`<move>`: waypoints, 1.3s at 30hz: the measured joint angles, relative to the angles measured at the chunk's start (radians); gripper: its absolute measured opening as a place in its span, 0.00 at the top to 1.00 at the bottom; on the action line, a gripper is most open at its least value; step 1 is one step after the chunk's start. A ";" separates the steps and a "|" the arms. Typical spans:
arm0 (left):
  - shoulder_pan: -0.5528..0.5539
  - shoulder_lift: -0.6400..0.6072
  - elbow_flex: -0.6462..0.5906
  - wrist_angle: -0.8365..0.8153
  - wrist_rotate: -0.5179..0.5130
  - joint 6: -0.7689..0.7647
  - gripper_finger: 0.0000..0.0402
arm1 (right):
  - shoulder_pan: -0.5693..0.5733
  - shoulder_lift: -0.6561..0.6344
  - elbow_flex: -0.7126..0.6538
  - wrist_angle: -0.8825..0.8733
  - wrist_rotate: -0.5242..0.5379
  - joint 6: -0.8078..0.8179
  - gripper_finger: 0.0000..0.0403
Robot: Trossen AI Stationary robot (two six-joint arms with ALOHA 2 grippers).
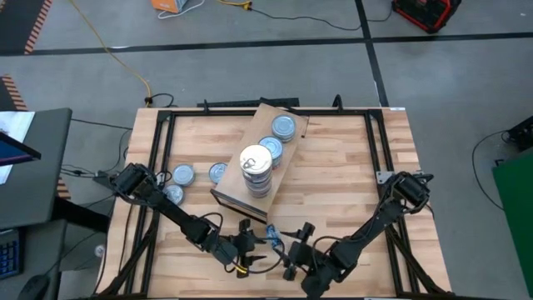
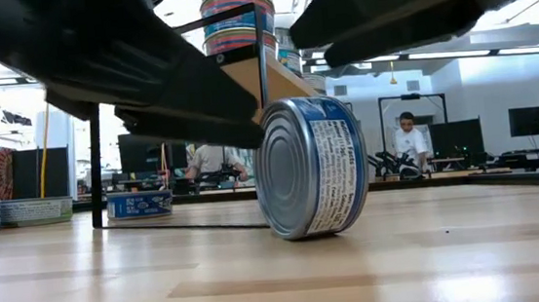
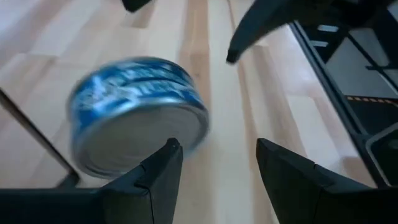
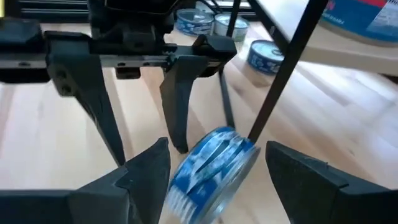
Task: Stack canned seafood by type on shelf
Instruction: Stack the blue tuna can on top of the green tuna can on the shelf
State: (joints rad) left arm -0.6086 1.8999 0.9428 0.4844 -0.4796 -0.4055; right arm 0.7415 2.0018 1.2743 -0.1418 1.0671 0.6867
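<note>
A tall stack of tins (image 1: 256, 171) and two loose tins already sit on the shelf (image 1: 241, 198), while both the left hand (image 1: 246, 250) and right hand (image 1: 293, 250) hang open, gripping nothing, around a blue tin (image 2: 310, 167) on edge at the tabletop's near side, three more waiting far left

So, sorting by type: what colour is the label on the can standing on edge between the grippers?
Blue with white print on the can, clearest in the low view.

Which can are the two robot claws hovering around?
Look at the near edge of the wooden table, between the left gripper and the right gripper. The blue can there stands on its edge, while the others lie flat.
</note>
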 joint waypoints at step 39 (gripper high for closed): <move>0.048 0.000 0.000 0.008 0.187 0.172 0.50 | -0.151 -0.019 0.000 -0.299 -0.203 -0.011 0.28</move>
State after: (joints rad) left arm -0.5610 1.8999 0.9428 0.4920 -0.2928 -0.2339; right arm 0.5905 1.9832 1.2739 -0.4403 0.8644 0.6753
